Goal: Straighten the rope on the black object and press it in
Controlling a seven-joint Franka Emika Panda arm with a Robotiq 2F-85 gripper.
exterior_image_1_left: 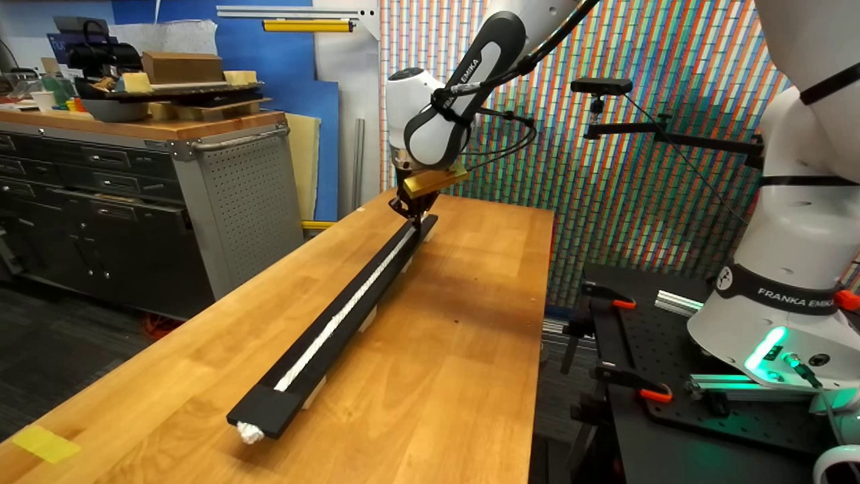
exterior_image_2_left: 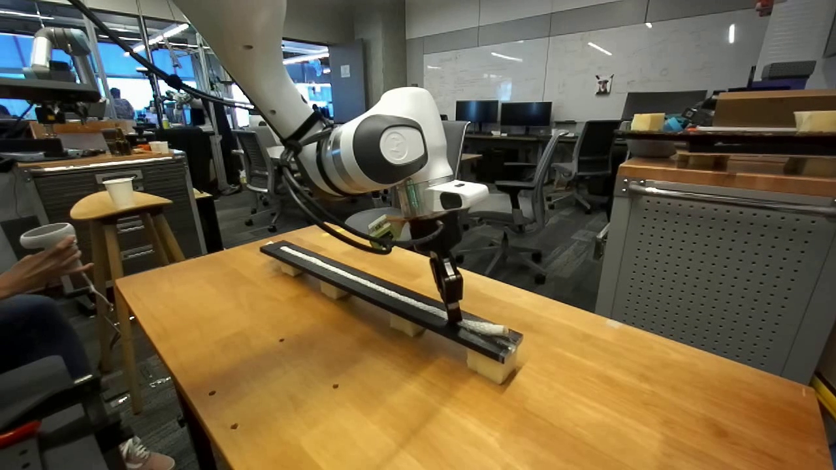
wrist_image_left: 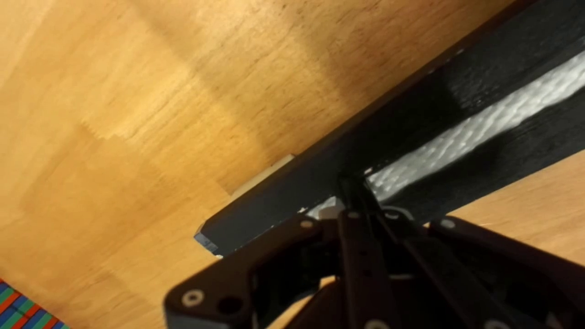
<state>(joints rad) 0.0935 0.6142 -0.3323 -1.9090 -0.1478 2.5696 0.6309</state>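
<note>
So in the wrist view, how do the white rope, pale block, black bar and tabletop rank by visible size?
Largest to smallest:
1. tabletop
2. black bar
3. white rope, partly hidden
4. pale block, only a sliver showing

White rope [exterior_image_1_left: 345, 312], lengthwise on black bar [exterior_image_1_left: 353, 318]

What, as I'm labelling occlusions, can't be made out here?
Wrist view: part of the rope, hidden behind the gripper.
Wrist view: most of the black bar, cut off by the top and right edges.
In an exterior view: the near person's face, cut off by the left edge.
In an exterior view: the whiteboard, its marks too faint to read.
</note>
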